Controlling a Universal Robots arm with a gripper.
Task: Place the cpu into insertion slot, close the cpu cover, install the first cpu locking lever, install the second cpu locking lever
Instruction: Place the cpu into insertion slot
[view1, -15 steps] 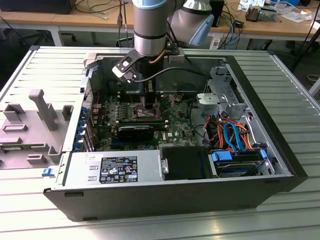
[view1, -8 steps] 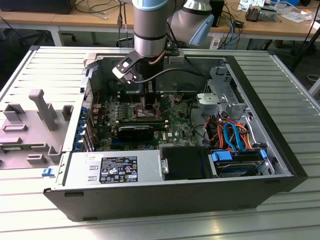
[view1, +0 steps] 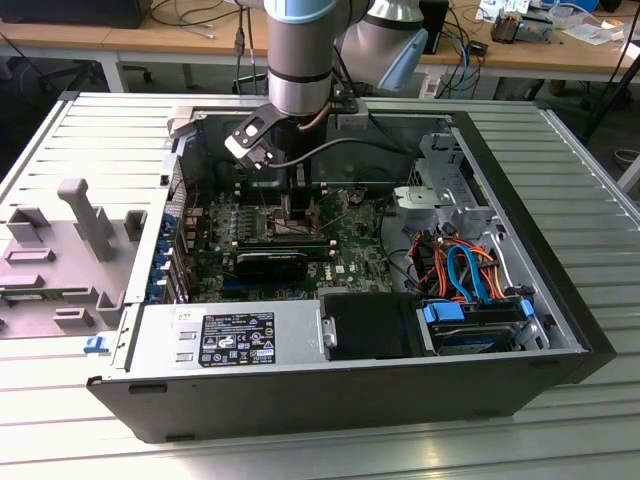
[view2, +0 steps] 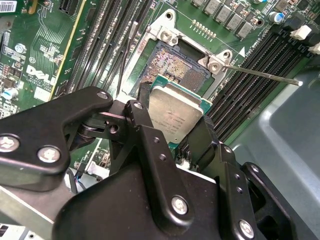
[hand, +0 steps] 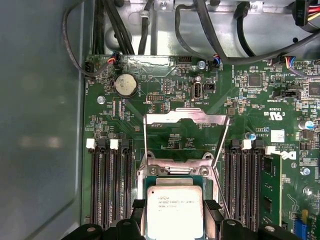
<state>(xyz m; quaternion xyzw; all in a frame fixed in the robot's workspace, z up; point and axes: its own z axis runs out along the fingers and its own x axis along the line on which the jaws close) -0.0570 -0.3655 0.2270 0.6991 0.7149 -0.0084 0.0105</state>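
Note:
My gripper (view2: 174, 121) (hand: 175, 210) is shut on the cpu (view2: 175, 112) (hand: 174, 212), a small square chip with a dull silver top, one black finger (view2: 142, 112) on each of two opposite edges. In the second wrist view the chip hangs over the near edge of the open insertion slot (view2: 175, 67), whose gold contact field is bare. The cpu cover (hand: 185, 116), a thin silver frame, stands swung open behind the slot. Two thin locking levers (view2: 260, 74) (view2: 127, 55) stick out unlatched on either side. In the exterior view the gripper (view1: 295, 205) reaches down into the case over the motherboard (view1: 350, 250).
Black memory slots (hand: 107, 190) (hand: 245, 190) flank the socket on both sides. The open computer case (view1: 560, 300) also holds a power supply (view1: 230, 335), a drive bay with orange and blue cables (view1: 470, 275), and a grey fixture (view1: 80, 225) lies on the exterior view's left.

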